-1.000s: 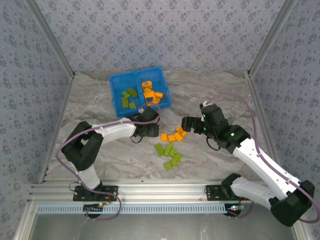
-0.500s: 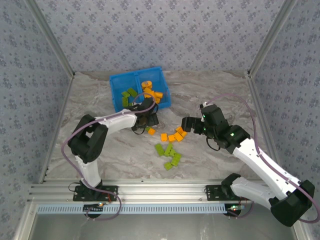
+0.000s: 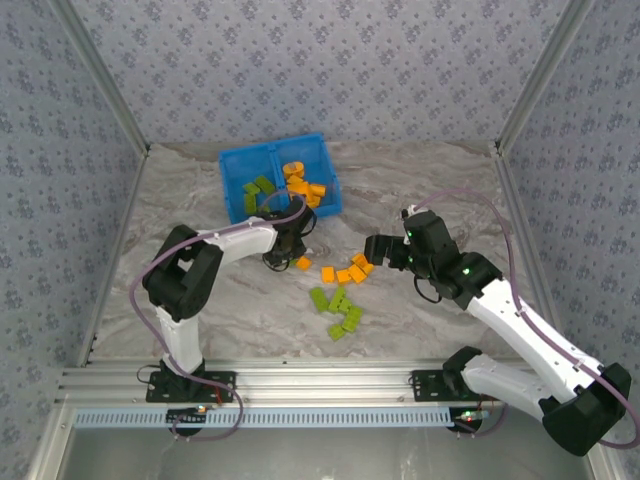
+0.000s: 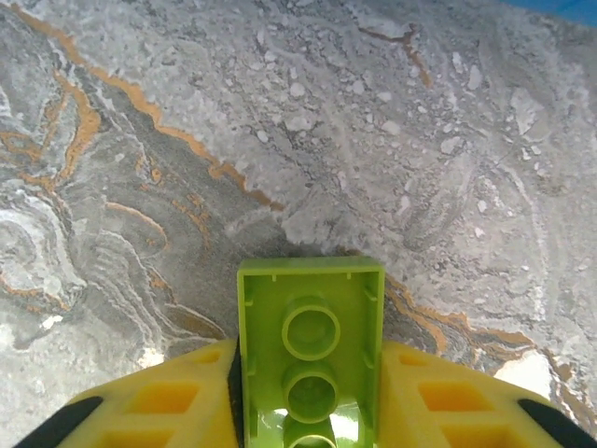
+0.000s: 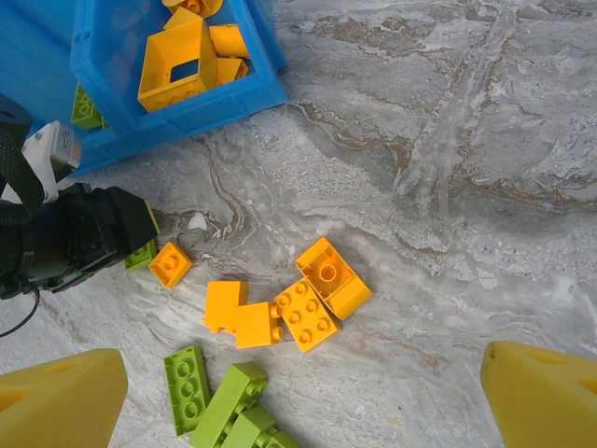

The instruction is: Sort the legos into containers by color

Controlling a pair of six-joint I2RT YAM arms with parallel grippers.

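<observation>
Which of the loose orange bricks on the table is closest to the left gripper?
The small square orange brick lying alone, just beside the left gripper; the other four orange bricks sit clustered farther toward the right arm.

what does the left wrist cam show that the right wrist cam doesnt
Left wrist: a close look at the lime brick clamped in the left gripper, hollow underside toward the camera, above the table.
Right wrist: the blue tray holding the orange frame, loose orange bricks and green bricks, and the right gripper open wide above them.
Both: the marbled table. The right wrist view also catches the left gripper from outside, with a green sliver at its tip, likely that same brick.
</observation>
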